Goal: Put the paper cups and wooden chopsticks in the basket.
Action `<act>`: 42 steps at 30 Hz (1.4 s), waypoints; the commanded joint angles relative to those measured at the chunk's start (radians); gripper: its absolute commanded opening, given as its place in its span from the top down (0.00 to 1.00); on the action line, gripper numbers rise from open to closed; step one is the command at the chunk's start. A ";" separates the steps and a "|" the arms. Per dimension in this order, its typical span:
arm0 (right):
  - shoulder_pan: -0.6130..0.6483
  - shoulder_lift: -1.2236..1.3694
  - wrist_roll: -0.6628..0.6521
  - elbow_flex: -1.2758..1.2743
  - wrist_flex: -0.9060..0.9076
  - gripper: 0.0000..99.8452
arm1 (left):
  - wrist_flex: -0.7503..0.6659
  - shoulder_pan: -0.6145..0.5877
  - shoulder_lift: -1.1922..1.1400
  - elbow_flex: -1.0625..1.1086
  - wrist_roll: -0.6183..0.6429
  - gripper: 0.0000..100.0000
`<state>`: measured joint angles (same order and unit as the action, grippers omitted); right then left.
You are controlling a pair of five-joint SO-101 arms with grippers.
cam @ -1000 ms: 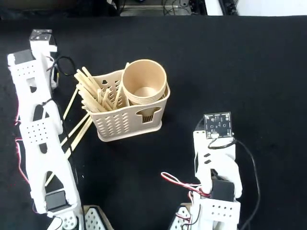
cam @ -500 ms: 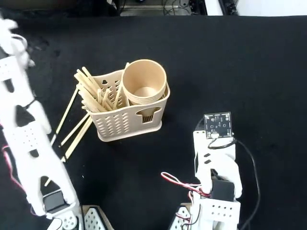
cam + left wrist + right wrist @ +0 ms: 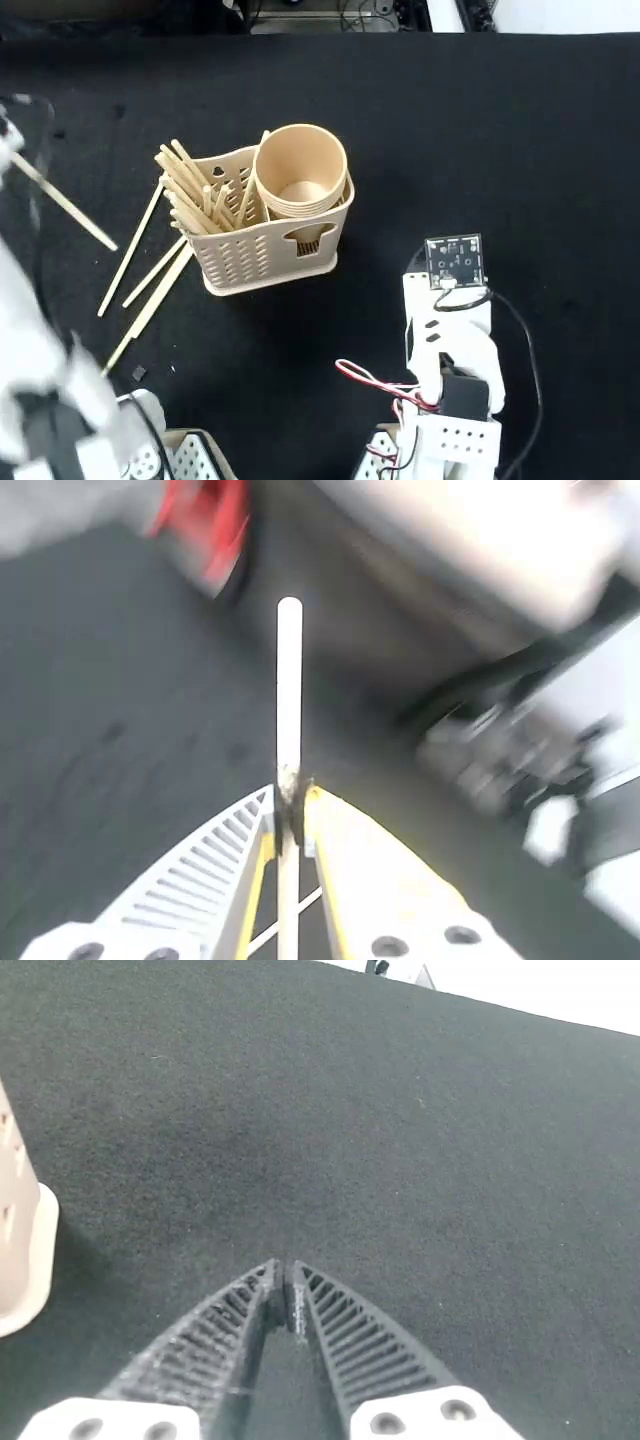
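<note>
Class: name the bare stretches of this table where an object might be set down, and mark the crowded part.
Free: the broad black table beyond and right of the basket, and the strip between basket and right arm. Crowded: left of the basket, where loose chopsticks lie.

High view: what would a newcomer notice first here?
The basket mid-table holds stacked paper cups and a fan of chopsticks. Beside it, loose chopsticks lie on the black table. The left gripper clamps a single chopstick.
</note>
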<state>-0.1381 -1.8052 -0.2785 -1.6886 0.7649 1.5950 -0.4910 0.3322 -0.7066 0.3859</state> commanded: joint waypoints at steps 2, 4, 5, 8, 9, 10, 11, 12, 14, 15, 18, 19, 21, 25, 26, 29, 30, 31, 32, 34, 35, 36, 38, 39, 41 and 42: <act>0.011 -0.065 -0.009 0.005 0.002 0.98 | -0.325 0.154 0.454 0.334 0.009 0.97; 0.011 -0.065 -0.009 0.005 0.002 0.98 | -0.446 0.217 0.582 0.519 0.009 0.97; 0.011 -0.065 -0.009 0.005 0.002 0.98 | -0.511 0.245 0.646 0.615 0.009 0.97; 0.011 -0.065 -0.009 0.005 0.002 0.98 | -0.743 0.298 0.835 0.935 0.009 0.97; 0.011 -0.065 -0.009 0.005 0.002 0.98 | -0.839 0.312 0.891 1.047 0.009 0.97; 0.011 -0.065 -0.009 0.005 0.002 0.98 | -0.941 0.325 0.945 1.162 0.009 0.97; 0.011 -0.065 -0.009 0.005 0.002 0.98 | -1.046 0.340 0.991 1.270 0.009 0.97; 0.011 -0.065 -0.009 0.005 0.002 0.98 | -1.154 0.360 1.030 1.360 0.009 0.97; 0.011 -0.065 -0.009 0.005 0.000 0.98 | -1.326 0.418 1.048 1.495 -0.025 0.97; 0.011 -0.065 -0.009 0.005 0.000 0.98 | -1.347 0.455 1.048 1.523 -0.060 0.97; 0.011 -0.065 -0.009 0.005 0.000 0.98 | -1.277 0.545 1.031 1.549 -0.149 0.97; 0.011 -0.065 -0.009 0.005 -0.002 0.98 | -1.249 0.562 1.020 1.557 -0.166 0.97; 0.011 -0.065 -0.009 0.005 -0.002 0.98 | -1.204 0.565 1.000 1.573 -0.173 0.97; 0.011 -0.065 -0.009 0.005 -0.002 0.98 | -1.243 0.565 0.965 1.649 -0.173 0.97; 0.011 -0.065 -0.009 0.005 -0.002 0.98 | -1.258 0.565 0.968 1.656 -0.173 0.97; 0.011 -0.065 -0.009 0.005 -0.002 0.98 | -1.250 0.567 0.968 1.669 -0.173 0.97; 0.011 -0.065 -0.009 0.005 -0.002 0.98 | -1.227 0.572 0.968 1.669 -0.173 0.97; 0.011 -0.065 -0.009 0.005 -0.002 0.98 | -1.197 0.573 0.968 1.664 -0.176 0.97; 0.011 -0.065 -0.009 0.005 -0.002 0.98 | -1.168 0.573 0.968 1.658 -0.180 0.96; 0.011 -0.065 -0.009 0.005 -0.002 0.98 | -1.108 0.572 0.965 1.633 -0.173 0.89; 0.011 -0.065 -0.009 0.005 -0.002 0.98 | -1.080 0.572 0.962 1.621 -0.169 0.84; 0.011 -0.065 -0.009 0.005 -0.002 0.98 | -1.049 0.572 0.961 1.606 -0.152 0.79; 0.011 -0.065 -0.009 0.005 -0.002 0.98 | -0.977 0.572 0.961 1.558 -0.138 0.77; 0.011 -0.065 -0.009 0.005 -0.002 0.98 | -0.939 0.572 0.959 1.524 -0.147 0.77; 0.011 -0.065 -0.009 0.005 -0.002 0.98 | -0.848 0.564 0.957 1.437 -0.180 0.77; 0.011 -0.065 -0.009 0.005 -0.002 0.98 | -0.796 0.549 0.956 1.388 -0.195 0.77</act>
<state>-0.1381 -1.8052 -0.2785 -1.6886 0.7649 0.6483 0.0721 1.2927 0.8723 0.2294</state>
